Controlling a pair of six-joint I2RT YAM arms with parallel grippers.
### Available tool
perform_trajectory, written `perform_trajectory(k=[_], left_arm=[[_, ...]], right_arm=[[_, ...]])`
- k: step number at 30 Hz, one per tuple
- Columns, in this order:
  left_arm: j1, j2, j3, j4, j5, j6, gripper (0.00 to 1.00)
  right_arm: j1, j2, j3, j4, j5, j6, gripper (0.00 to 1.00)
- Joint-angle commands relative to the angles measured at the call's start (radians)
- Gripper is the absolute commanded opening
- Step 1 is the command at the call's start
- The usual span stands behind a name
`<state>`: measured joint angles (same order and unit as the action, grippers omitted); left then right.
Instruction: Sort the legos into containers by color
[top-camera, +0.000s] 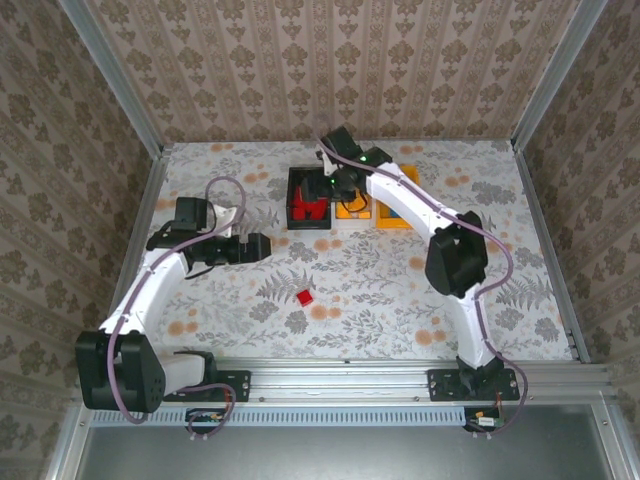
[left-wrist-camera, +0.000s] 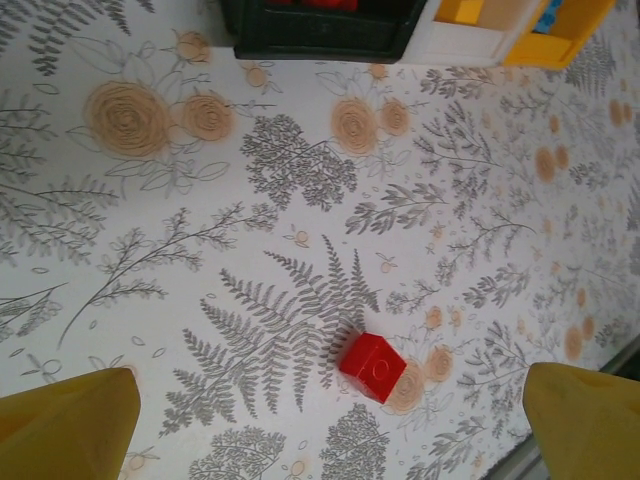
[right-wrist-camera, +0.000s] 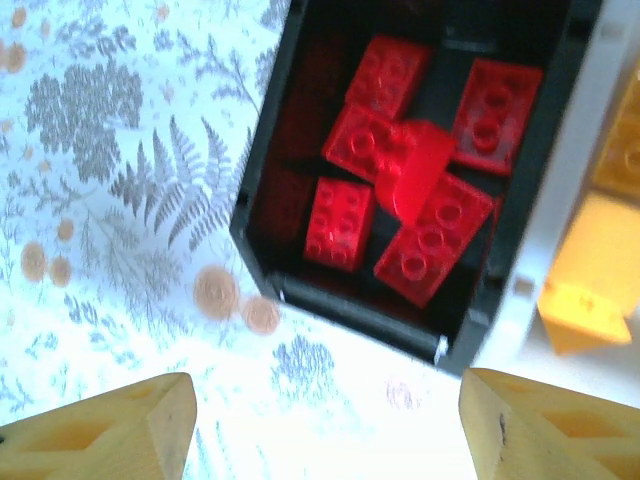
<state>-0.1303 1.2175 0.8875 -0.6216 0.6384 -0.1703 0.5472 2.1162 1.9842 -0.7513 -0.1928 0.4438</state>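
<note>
Red studded bricks (right-wrist-camera: 340, 225) lie in black bin (right-wrist-camera: 262, 190).

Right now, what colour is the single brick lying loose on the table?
Red. The loose brick shows best in the left wrist view.

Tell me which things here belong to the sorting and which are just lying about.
Job: loose red brick; black bin holding red bricks; white bin; orange-yellow bin.
Just there: floral tabletop; patterned walls; metal rail.
</note>
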Motion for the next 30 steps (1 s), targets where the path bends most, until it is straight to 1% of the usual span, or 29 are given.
perform_trajectory(k=[1, 7, 11, 14, 19, 21, 24, 27, 29, 30], left_arm=[[-0.003, 0.011, -0.010, 0.032, 0.076, 0.022, 1.00], [-0.016, 0.024, -0.017, 0.058, 0.117, 0.017, 1.00], [-0.031, 0.032, -0.013, 0.053, 0.109, 0.023, 1.00], [-0.039, 0.030, -0.012, 0.045, 0.095, 0.028, 1.00], [-0.056, 0.028, -0.009, 0.030, 0.067, 0.034, 1.00], [-0.061, 0.028, -0.006, 0.023, 0.059, 0.037, 1.00], [-0.063, 0.028, -0.004, 0.015, 0.049, 0.040, 1.00], [-0.063, 0.027, 0.002, -0.001, 0.026, 0.044, 1.00], [-0.061, 0.022, 0.006, -0.014, 0.011, 0.048, 1.00], [-0.061, 0.019, 0.007, -0.020, -0.026, 0.049, 1.00]], right_arm=[[-0.012, -0.148, -0.177, 0.099, -0.065, -0.014, 0.74], [-0.015, -0.364, -0.507, 0.178, -0.082, -0.009, 0.80], [-0.001, -0.455, -0.677, 0.210, -0.086, 0.018, 0.85], [0.045, -0.488, -0.756, 0.211, -0.049, 0.031, 0.85], [0.170, -0.458, -0.794, 0.211, -0.002, 0.058, 0.85], [0.224, -0.431, -0.791, 0.211, 0.040, 0.061, 0.85], [0.281, -0.374, -0.764, 0.202, 0.089, 0.065, 0.84], [0.324, -0.317, -0.732, 0.211, 0.084, 0.088, 0.84], [0.357, -0.278, -0.695, 0.197, 0.103, 0.087, 0.83], [0.372, -0.254, -0.673, 0.183, 0.116, 0.082, 0.83]])
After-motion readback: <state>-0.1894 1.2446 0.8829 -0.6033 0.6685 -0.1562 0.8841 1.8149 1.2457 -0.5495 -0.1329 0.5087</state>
